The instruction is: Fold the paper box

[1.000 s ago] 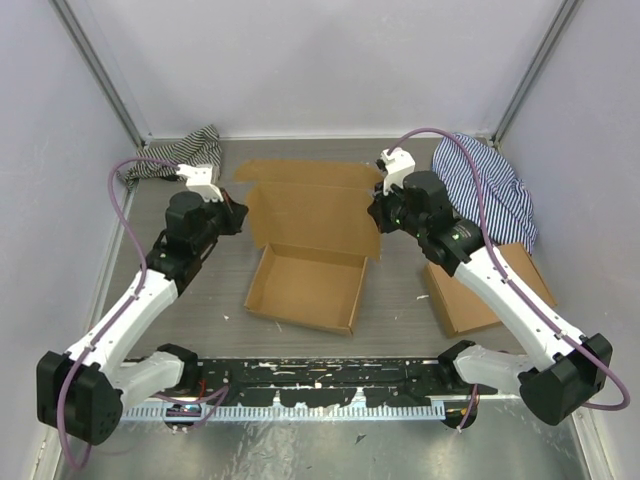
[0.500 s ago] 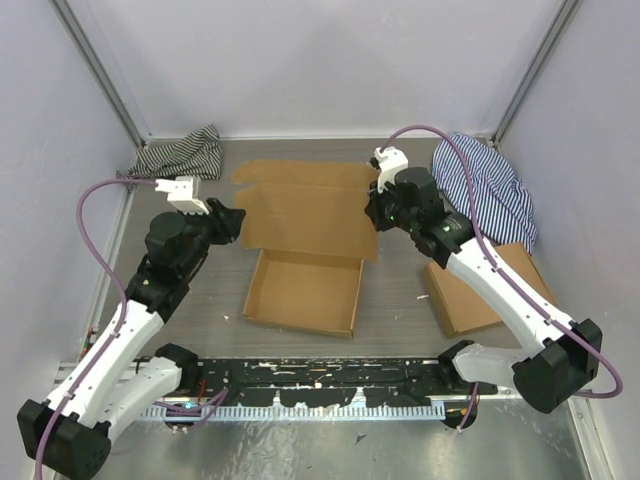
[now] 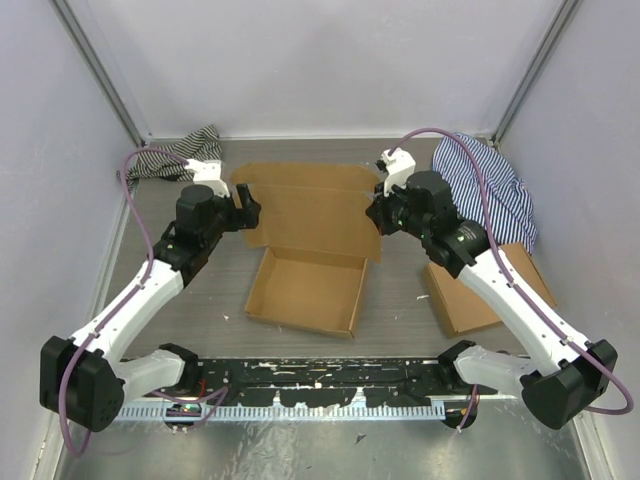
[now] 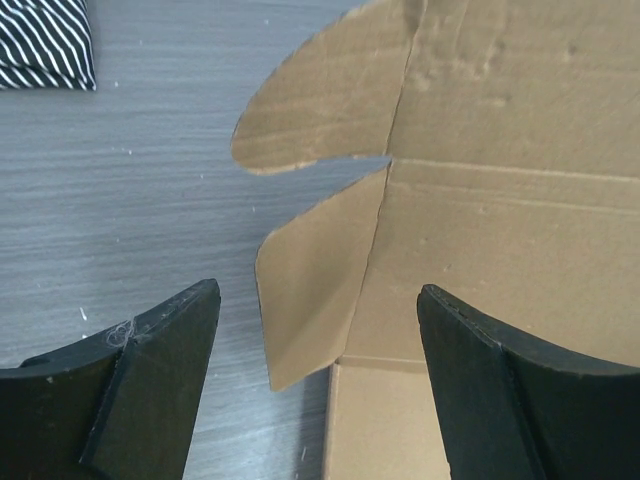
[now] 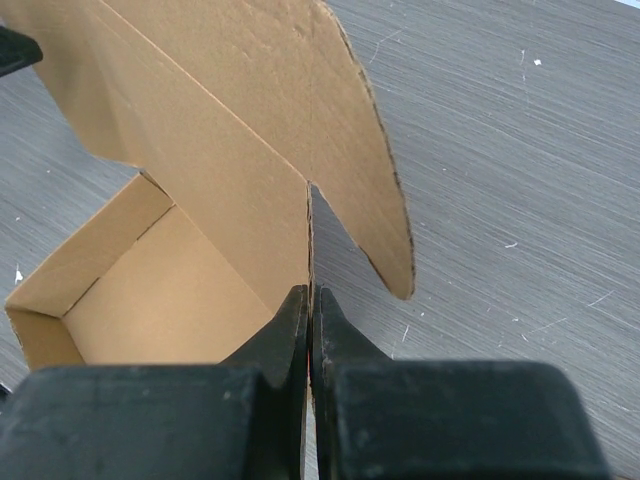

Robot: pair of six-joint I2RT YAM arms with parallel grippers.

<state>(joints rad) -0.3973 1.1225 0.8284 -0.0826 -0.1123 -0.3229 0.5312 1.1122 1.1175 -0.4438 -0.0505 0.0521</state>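
paper box (image 3: pixel 305 290): plain brown cardboard, on table (image 3: pixel 200 305), lid raised | left gripper (image 3: pixel 245 205): spread wide, holding nothing, at box's left lid flap | right gripper (image 5: pixel 309 312): pinched tight on box's right lid edge

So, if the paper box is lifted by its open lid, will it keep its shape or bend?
The paper box probably hinges rather than flops: its panels look flat, bending only at creases. It is likely light, since the right gripper pinches the lid by one thin edge. The loose side flap before the open left gripper may swing if pushed.
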